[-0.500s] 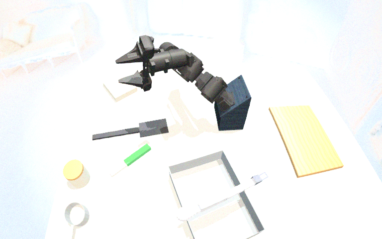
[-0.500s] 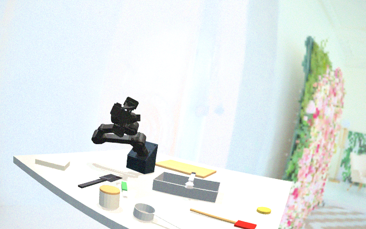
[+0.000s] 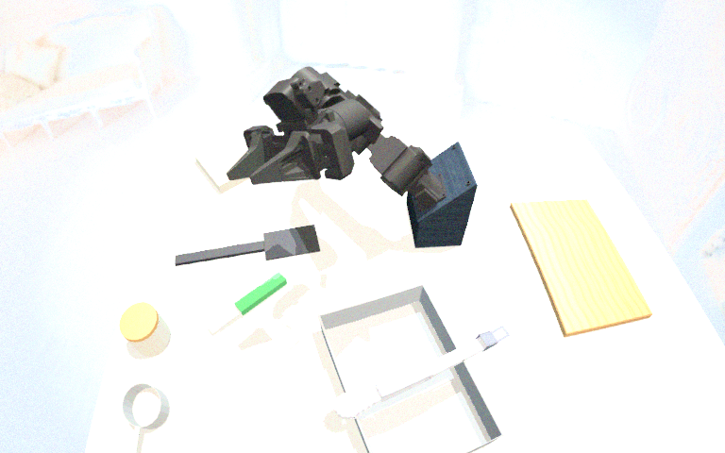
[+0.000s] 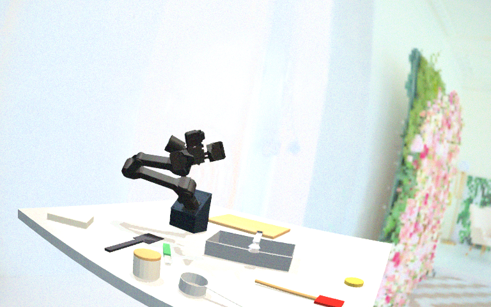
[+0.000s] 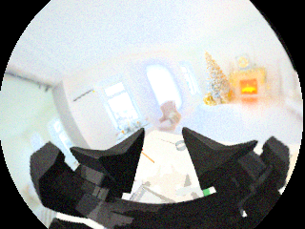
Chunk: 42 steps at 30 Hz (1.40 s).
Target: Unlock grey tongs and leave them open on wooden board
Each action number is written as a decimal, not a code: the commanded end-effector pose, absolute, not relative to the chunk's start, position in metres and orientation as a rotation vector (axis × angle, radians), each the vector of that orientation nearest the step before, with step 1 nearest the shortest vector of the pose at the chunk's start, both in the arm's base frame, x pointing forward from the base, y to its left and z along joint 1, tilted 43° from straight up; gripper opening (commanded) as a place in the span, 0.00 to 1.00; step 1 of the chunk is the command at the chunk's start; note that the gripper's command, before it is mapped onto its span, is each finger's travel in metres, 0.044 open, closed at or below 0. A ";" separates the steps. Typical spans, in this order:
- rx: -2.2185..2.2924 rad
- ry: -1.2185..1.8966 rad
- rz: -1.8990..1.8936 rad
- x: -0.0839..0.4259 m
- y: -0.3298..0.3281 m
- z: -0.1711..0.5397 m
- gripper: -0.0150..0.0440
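Note:
The grey tongs (image 3: 485, 340) (image 4: 254, 243) lie shut across the roasting tin (image 3: 374, 309) (image 4: 231, 255). Their grey block end sticks out past the rim on the board's side, and their rounded end reaches the opposite rim. The wooden board (image 3: 582, 267) (image 4: 246, 223) lies flat, with nothing on it. My gripper (image 3: 240, 178) (image 5: 163, 130) is open and empty, its fingers partway apart. It is raised high above the table, well away from the tongs, on the far side of the black turner. In the exterior view the fingertips are hard to make out.
A black turner (image 3: 219, 253) (image 4: 123, 245) and a green-handled tool (image 3: 261, 293) (image 4: 166, 249) lie near the tin. A lidded jar (image 3: 140, 322) (image 4: 146, 267), a metal cup (image 4: 192, 288), a red spatula (image 4: 328, 300), a yellow disc (image 4: 353, 281) and a pale block (image 4: 70, 219) also stand around.

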State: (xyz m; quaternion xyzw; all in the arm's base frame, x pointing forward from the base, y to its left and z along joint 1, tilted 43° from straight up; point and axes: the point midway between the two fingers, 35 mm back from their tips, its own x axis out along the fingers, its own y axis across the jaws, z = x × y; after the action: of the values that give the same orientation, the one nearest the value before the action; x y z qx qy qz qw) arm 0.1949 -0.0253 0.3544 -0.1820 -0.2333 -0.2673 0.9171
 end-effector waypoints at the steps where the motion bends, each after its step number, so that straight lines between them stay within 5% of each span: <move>1: -0.788 -0.187 -0.472 0.249 -0.004 0.318 0.69; 11: -1.649 0.467 -0.015 0.320 0.016 0.183 0.69; 21: -2.242 0.950 0.862 0.299 0.001 0.055 0.69; 42: -2.267 0.973 0.943 0.302 0.006 0.042 0.69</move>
State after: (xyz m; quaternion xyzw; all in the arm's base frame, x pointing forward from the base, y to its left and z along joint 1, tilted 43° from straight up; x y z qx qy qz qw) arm 0.2991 0.0051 0.0409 -0.8310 0.3566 0.3494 0.2454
